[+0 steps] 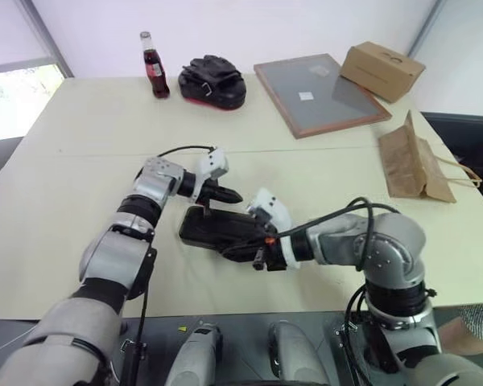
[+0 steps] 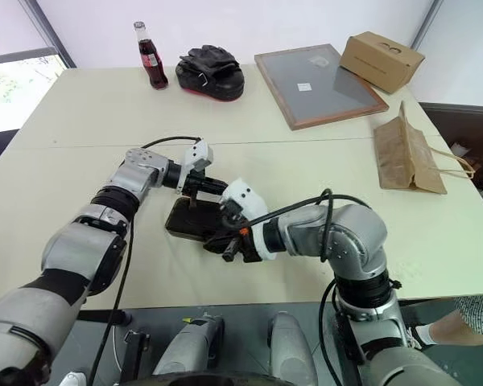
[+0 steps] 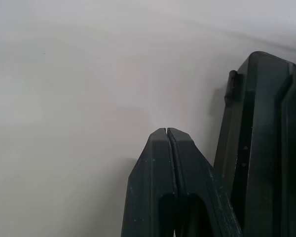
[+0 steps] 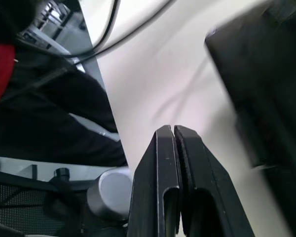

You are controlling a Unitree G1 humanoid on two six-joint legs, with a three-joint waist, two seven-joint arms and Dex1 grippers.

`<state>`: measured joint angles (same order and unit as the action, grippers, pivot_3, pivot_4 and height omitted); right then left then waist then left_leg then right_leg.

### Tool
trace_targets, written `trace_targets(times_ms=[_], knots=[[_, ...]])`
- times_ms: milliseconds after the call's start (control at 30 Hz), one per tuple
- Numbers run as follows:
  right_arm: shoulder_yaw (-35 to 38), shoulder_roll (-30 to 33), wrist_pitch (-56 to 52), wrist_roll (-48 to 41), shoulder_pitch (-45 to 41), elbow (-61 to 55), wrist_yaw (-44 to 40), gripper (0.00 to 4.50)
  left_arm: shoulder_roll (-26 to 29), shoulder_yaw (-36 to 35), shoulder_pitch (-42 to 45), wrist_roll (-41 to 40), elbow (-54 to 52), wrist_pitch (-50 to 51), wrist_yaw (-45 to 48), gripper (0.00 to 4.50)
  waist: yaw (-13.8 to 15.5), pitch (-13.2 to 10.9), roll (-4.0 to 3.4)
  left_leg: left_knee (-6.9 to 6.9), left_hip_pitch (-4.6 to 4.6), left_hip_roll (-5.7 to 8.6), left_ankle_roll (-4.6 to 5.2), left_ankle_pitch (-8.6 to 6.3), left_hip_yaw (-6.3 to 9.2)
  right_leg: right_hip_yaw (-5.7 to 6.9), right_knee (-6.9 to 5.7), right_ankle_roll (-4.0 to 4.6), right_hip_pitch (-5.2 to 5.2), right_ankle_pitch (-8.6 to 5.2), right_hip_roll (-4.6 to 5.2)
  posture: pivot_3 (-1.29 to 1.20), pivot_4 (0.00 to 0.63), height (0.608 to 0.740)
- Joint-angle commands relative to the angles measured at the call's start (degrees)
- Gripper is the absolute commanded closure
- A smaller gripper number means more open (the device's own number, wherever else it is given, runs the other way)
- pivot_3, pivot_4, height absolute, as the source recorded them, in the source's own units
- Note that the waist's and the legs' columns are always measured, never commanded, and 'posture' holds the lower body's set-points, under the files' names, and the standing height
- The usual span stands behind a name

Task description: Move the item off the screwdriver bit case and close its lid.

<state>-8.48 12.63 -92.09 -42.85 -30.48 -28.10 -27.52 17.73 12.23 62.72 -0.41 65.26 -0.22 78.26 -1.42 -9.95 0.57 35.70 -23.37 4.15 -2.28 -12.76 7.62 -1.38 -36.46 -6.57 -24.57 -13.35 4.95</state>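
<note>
At table centre: case (image 1: 213,227) lid down; left gripper (image 1: 232,195), right gripper (image 1: 243,251) pinched empty, flanking to press. Bag (image 1: 412,159) set well aside.

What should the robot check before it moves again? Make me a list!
1. Bag off the case: ok, it lies apart at the table's right edge.
2. Lid down: looks flat and dark from above, ok; latched, cannot tell.
3. Left gripper empty: ok, jaws shut on nothing, at the case's far edge.
4. Right gripper empty: ok, jaws shut on nothing, by the case's near side.
5. Bottle, board and box out of the way: ok, all at the far end.
</note>
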Motion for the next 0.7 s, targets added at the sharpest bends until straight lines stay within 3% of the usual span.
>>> trace_targets(times_ms=[33,400,700], knots=[[-1.4,-2.9,-0.4,-0.2,1.9,0.9,4.7,4.43,0.0,-0.7,1.3,0.8,0.2,-1.4,0.6,4.50,0.0,0.0,0.00,0.01,0.00,0.00,0.00,0.00,0.00,0.00,0.00,0.00,0.00,0.00,0.00,0.00,0.150,0.740],[0.1,-11.1,0.3,11.4,3.8,6.7,19.5,4.43,0.4,-0.6,-0.7,2.0,-0.9,-3.0,2.3,4.50,-0.1,0.0,0.00,0.23,0.00,0.02,0.01,-0.01,0.00,-0.01,-0.20,0.00,0.01,0.00,-0.01,0.00,0.150,0.740],[-5.4,-6.9,5.9,16.1,2.7,4.6,20.9,4.43,1.5,1.0,-5.5,3.7,-4.0,-5.2,2.9,4.50,-1.1,0.0,-0.02,0.31,0.06,0.01,0.01,-0.01,0.03,-0.02,-0.42,-0.02,0.02,-0.03,-0.01,0.00,0.150,0.740]])
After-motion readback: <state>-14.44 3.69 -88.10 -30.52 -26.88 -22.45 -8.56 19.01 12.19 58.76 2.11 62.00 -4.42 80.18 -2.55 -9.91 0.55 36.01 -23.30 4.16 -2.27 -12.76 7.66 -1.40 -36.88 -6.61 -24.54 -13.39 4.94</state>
